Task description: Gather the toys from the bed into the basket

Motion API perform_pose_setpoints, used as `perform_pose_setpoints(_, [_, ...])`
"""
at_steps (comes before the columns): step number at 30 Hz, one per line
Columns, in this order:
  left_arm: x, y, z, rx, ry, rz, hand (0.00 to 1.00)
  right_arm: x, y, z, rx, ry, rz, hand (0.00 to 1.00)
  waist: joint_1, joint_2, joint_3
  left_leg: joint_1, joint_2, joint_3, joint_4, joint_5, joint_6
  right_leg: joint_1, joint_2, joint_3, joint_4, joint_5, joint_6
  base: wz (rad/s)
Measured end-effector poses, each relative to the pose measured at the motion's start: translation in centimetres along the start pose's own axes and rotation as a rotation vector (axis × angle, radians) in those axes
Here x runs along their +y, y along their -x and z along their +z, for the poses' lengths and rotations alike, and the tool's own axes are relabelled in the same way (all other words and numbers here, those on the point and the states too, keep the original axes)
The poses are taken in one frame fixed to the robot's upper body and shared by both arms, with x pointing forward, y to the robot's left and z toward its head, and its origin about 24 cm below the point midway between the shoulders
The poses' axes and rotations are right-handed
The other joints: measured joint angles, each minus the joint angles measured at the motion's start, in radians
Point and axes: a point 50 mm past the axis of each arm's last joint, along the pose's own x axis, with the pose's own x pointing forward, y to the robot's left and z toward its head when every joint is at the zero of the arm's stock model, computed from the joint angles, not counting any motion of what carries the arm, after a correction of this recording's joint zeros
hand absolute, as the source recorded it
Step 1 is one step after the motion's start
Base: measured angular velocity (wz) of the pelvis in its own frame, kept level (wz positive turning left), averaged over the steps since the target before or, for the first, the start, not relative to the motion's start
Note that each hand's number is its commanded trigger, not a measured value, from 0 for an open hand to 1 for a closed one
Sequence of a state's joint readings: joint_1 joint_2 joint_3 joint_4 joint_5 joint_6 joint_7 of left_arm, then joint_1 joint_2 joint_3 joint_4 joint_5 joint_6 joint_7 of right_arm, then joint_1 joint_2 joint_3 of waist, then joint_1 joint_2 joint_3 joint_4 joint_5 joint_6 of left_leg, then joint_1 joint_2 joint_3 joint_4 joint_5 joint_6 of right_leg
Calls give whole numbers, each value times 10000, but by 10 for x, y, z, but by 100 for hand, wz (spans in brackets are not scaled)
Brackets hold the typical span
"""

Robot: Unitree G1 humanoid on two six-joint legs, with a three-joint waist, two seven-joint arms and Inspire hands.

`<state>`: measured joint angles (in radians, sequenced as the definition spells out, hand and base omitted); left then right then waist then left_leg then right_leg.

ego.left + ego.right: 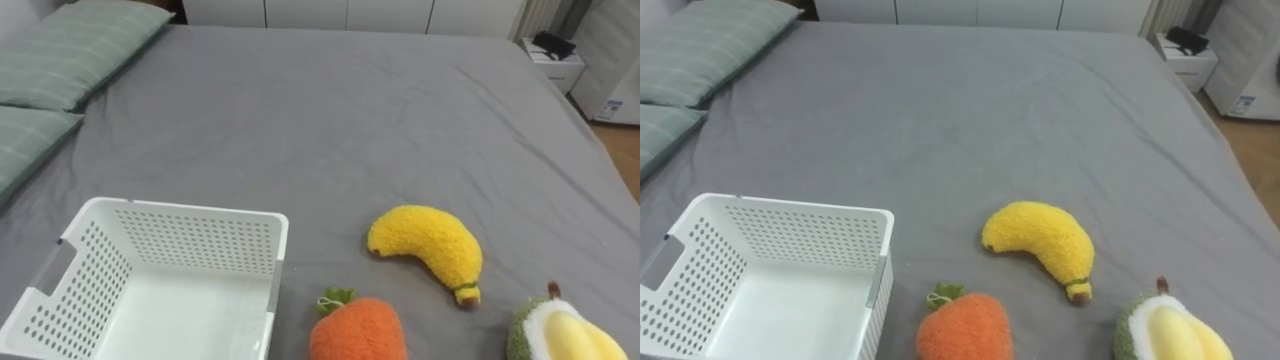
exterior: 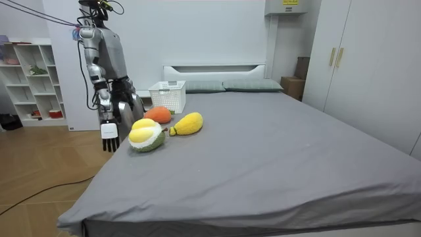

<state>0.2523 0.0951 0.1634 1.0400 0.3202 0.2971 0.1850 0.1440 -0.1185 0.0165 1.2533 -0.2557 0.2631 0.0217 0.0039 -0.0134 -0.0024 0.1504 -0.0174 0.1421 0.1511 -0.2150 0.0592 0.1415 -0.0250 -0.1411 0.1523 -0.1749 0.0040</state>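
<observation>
Bright, even indoor light washes the grey bed [image 1: 330, 120], with only faint, soft shadows beneath the plush banana [image 1: 428, 250] and basket [image 1: 190, 232]

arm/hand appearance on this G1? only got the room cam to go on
In the room view the right arm is silver-grey with darker joint sections, going black toward the wrist. The right hand has a white back and black fingers. Finer markings are too small to tell.
</observation>
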Motion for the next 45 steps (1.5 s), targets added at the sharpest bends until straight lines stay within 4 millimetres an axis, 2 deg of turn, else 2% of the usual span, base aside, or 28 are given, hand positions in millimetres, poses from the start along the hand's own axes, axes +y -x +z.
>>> perform_pose_setpoints(8, [0,0,0,34,64,-16,0,3,-1,-10,502,-649,275,0,-80,-141,-15,0,2,-4,2,-1,0,17,0,5,7,0,0,0])
perform_pose_setpoints(12, [2,-1,-3,140,301,9,0,3,-1,-14,633,-1796,436,0,-172,-219,-25,14,6,-12,2,0,-1,42,16,16,27,2,-1,0])
perform_pose_setpoints(17, [9,-2,-9,237,907,185,0,0,-1,-27,869,-4400,405,0,-295,-410,3,32,13,13,4,-1,-2,40,22,44,5,2,-3,-1])
perform_pose_setpoints(25, [22,-4,-11,152,1476,656,0,-32,0,-38,805,-8149,-1070,0,-500,-493,-1,19,24,95,2,-1,-1,-20,30,118,-3,2,-3,-2])
perform_pose_setpoints(29, [28,-5,-15,147,1459,991,0,-45,2,-33,503,-8941,-1742,0,-529,-589,-7,10,54,227,-9,-11,-17,-90,78,278,8,14,-17,-11])
perform_pose_setpoints(35, [35,-5,-20,115,1730,1255,0,-69,7,-15,-669,-9437,-2758,0,-519,-768,-11,5,69,403,-105,-11,-17,-213,101,428,15,46,-11,-10])
perform_pose_setpoints(41, [35,-6,-18,-20,1846,1249,0,-104,27,32,-2885,-9285,-4060,0,-515,-813,-16,-67,74,546,-145,-8,-14,-414,124,521,28,107,-10,-8])
perform_pose_setpoints(45, [37,-6,-12,-403,1591,1294,0,-129,54,67,-5111,-9327,-5029,0,-492,-749,-22,-193,86,592,-163,-7,-12,-573,123,525,172,125,-8,-2])
